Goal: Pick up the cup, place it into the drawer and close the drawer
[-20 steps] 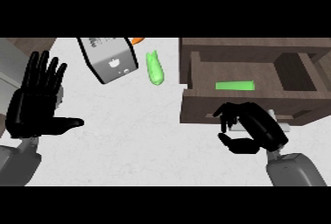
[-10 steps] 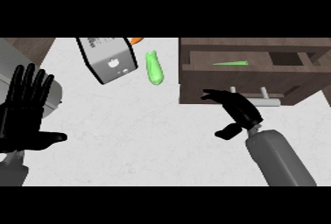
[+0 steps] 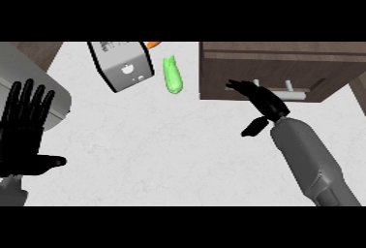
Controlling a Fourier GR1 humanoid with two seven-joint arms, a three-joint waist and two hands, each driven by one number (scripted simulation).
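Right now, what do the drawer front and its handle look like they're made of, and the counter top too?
Drawer front: dark brown wood, matte, going by faint grain lines. Handle: pale bar on two posts, probably metal, though painted plastic can't be ruled out. Counter top: white, faintly mottled, stone-like or laminate.

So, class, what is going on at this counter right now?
The robot's right hand, fingers straight, presses against the front of the wooden drawer, beside its pale handle. The drawer looks shut or nearly so, and no cup shows. The left hand rests open at the view's left edge. A green object lies on the counter.
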